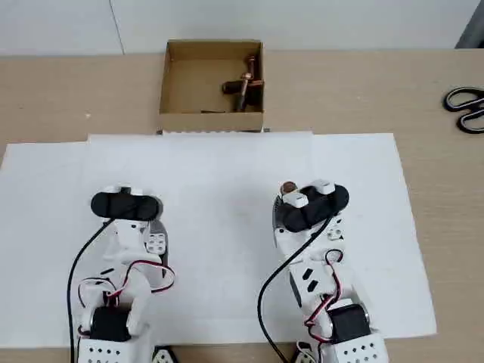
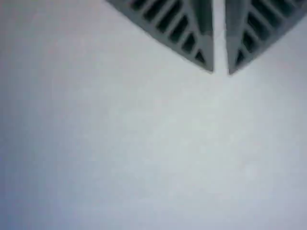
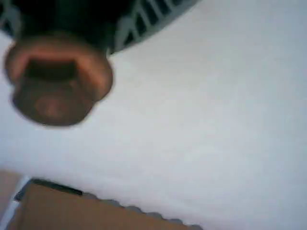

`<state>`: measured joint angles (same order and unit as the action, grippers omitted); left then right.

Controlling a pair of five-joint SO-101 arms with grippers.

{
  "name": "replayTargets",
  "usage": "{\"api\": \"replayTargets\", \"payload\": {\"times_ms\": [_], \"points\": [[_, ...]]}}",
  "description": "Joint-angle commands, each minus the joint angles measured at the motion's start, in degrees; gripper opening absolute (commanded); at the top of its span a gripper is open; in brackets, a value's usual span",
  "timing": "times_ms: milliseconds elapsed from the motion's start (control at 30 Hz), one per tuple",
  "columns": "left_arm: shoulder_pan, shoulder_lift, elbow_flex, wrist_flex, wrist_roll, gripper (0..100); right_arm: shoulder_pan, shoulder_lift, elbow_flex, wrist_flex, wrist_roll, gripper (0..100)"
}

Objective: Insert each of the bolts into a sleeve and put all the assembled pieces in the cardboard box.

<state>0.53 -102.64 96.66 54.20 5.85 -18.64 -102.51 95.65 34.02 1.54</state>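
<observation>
Looking down from the high view, we judge a delivery to be in hand: the right arm (image 1: 310,206) holds a copper-coloured piece (image 1: 287,187), and the cardboard box (image 1: 212,121), well ahead of its jaws, already contains assembled pieces (image 1: 243,82). Next, we think, the piece must clear the box wall before release.

In the left wrist view, the left gripper (image 2: 220,72) has its jaws all but pressed together on nothing, with white paper (image 2: 144,153) beneath them.

In the right wrist view, the right gripper (image 3: 72,21) pinches the piece. Its shank is hidden between the jaws, so we cannot tell whether a sleeve is fitted. The box lies ahead, cut off.
</observation>
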Motion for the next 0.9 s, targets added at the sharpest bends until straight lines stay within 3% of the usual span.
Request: {"api": "replayTargets", "payload": {"times_ms": [0,133,667,867], "points": [[-2.81,-0.09,-1.98,0.35,2.9,1,0.48,-0.92,0.7,-1.98,-0.7,0.2],[-5.89,-0.09,-1.98,0.35,6.15,1,0.48,-0.84,0.79,-1.98,-0.7,0.2],[-3.87,-0.09,-1.89,0.0,6.33,1,0.4,-0.92,-0.26,-2.15,-0.88,0.2],[-3.87,-0.09,-1.89,0.0,6.33,1,0.31,-0.22,-8.35,-1.98,-8.97,0.2]]}}
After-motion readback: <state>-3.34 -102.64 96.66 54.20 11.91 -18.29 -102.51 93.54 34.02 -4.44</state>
